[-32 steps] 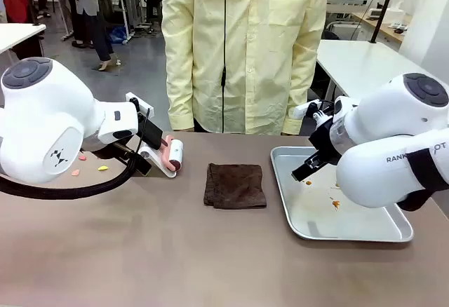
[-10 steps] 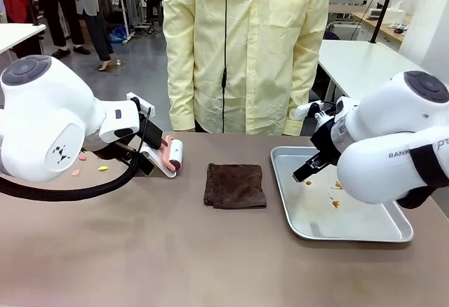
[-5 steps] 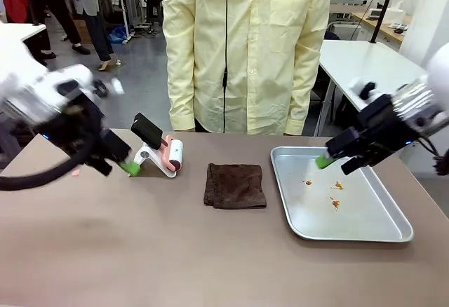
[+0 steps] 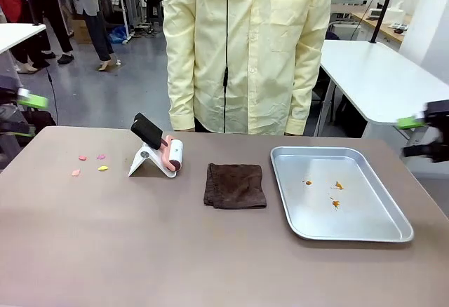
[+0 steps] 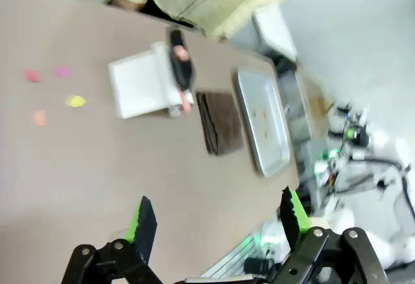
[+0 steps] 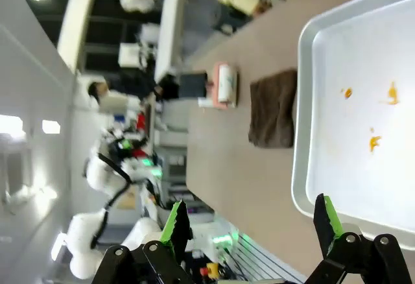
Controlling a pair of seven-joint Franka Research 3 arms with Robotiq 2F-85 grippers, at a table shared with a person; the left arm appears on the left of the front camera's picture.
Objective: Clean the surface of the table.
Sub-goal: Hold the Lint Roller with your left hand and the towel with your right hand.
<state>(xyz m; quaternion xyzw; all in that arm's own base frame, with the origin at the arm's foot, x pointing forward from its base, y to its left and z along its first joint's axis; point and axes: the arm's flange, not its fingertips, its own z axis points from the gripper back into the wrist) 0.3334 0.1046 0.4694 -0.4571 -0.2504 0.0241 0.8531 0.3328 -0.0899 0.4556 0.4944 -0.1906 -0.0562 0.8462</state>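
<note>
Now | left end effector (image 5: 217, 216), right end effector (image 6: 250, 214) apart | table (image 4: 175, 251): cloth (image 4: 235, 186), tray (image 4: 368, 212), scraps (image 4: 103, 168)

Table (image 4: 175, 265) near half, 5 to 7 o'clock: bare, free to pass. Obstacles: steel tray (image 4: 365, 216) at 3, brown cloth (image 4: 235, 186) at centre, white stand with roller (image 4: 151, 156) at 10, coloured scraps (image 4: 103, 168) at 9. Person (image 4: 245, 48) blocks far edge at 12.
</note>
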